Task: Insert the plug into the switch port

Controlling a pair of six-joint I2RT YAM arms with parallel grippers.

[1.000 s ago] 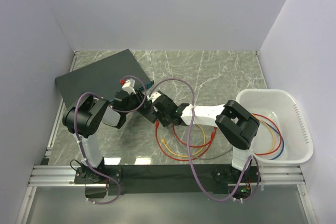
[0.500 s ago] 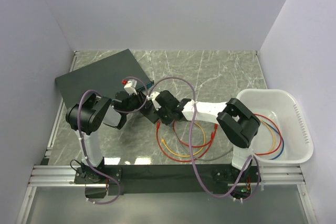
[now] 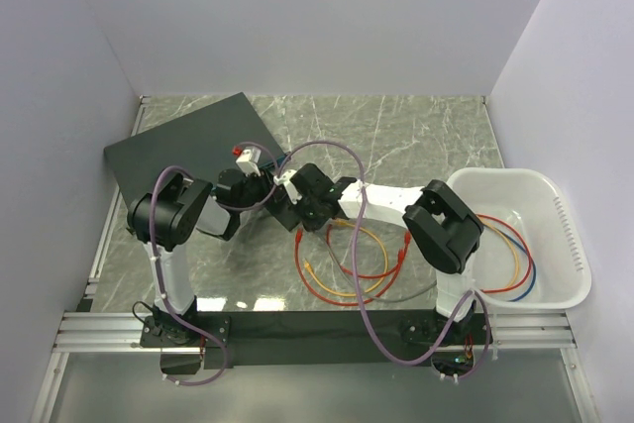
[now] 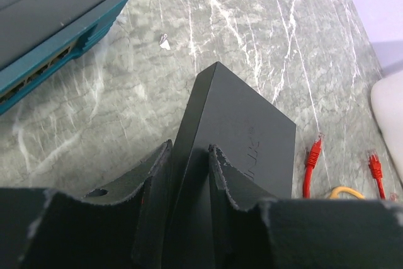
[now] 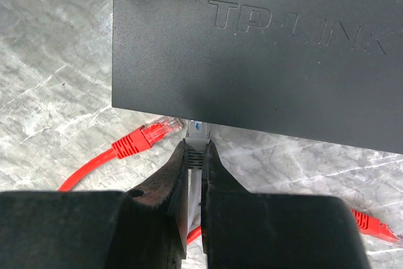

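At far left the slab (image 3: 183, 141) lies as it did a second ago. Just right of it, the left gripper (image 4: 189, 155) has shifted only slightly. Its fingers are pressed on either side of the switch (image 4: 252, 130) and hold it tilted up off the table.

The right arm has barely moved either. Its head is still close beside the switch, so the two grippers sit almost touching at the table's middle.

In the right wrist view the grey plug (image 5: 196, 131) meets the switch's near edge, with a loose red plug (image 5: 148, 137) just beside it. The right gripper (image 5: 195, 155) pinches the plug from behind. The port itself is hidden on the face turned away, so I cannot tell whether the plug is seated.

This looks like the last push of the insertion, and alignment matters most now. Further right, the spare cables (image 3: 337, 279) and the bin (image 3: 555, 195) are unmoved.
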